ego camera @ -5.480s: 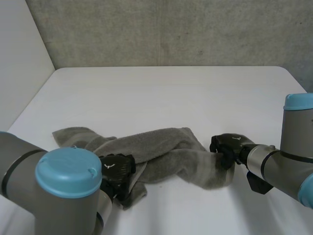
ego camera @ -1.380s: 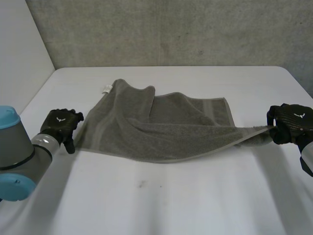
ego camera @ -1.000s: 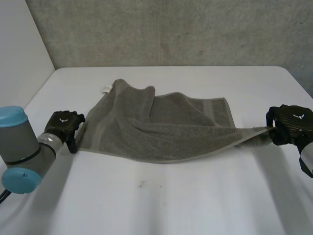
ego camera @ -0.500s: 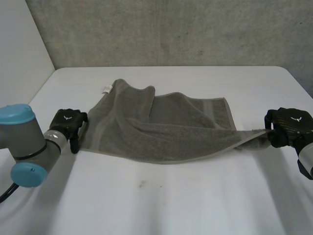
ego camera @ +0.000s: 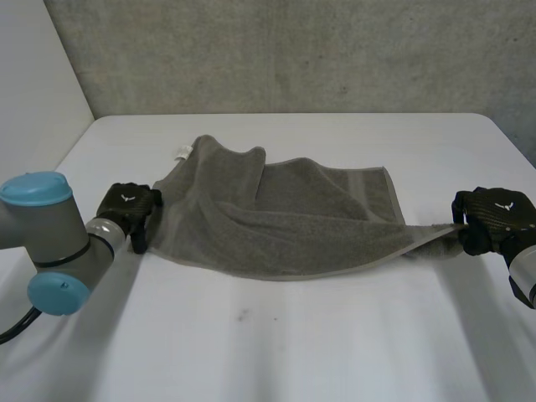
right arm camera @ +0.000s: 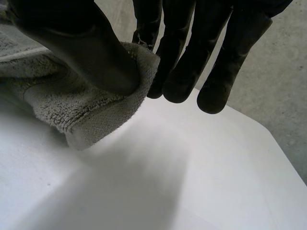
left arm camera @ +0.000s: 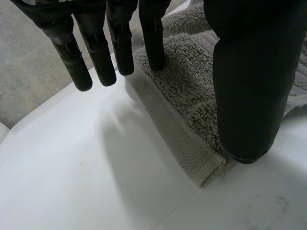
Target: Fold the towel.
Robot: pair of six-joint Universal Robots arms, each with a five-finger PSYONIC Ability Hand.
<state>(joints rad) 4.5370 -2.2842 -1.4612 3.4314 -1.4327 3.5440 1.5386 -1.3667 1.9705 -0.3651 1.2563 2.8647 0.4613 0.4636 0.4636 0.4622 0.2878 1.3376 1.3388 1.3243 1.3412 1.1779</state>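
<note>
Pinches towel corner in right hand, thumb against fingers. Lays left hand, fingers straight and gripping nothing, on opposite corner lying flat on worktop.

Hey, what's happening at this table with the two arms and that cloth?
A two-armed robot is working on a grey towel that lies stretched but rumpled across a white table. Its right hand pinches one near corner of the towel between thumb and fingers. Its left hand is at the opposite near corner with its fingers straight and its thumb resting on the cloth, which lies flat there. The towel is not yet neatly folded.
</note>
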